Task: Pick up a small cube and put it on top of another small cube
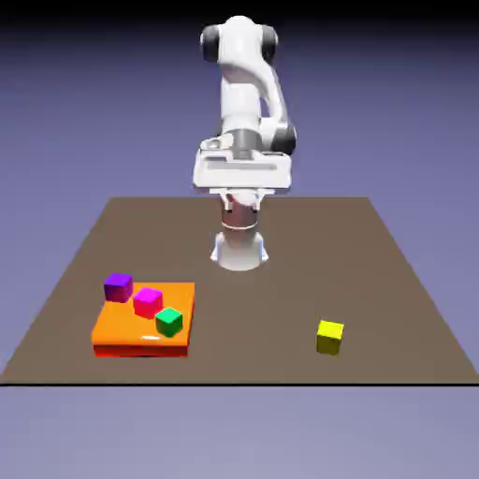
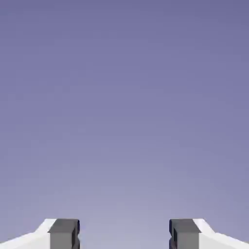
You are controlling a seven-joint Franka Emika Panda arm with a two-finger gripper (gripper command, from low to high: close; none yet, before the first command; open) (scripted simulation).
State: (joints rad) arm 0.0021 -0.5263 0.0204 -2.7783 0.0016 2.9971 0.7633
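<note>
The small bright yellow cube point(image 1: 329, 337) sits alone on the brown table point(image 1: 281, 253), toward the exterior view's right front. A magenta cube point(image 1: 147, 302) and a green cube point(image 1: 169, 322) rest on a flat orange slab point(image 1: 120, 329) at the exterior view's left front. A purple cube point(image 1: 118, 286) stands at the slab's far left corner. My gripper point(image 1: 242, 178) hangs high above the table's far middle, well away from every cube. In the hand view the gripper point(image 2: 124, 236) is open, its grey fingertips point(image 2: 64, 233) wide apart with only the blue-violet backdrop between them.
The robot's white base point(image 1: 239, 251) stands on the table's far middle. The orange slab's red edge faces the table's front edge.
</note>
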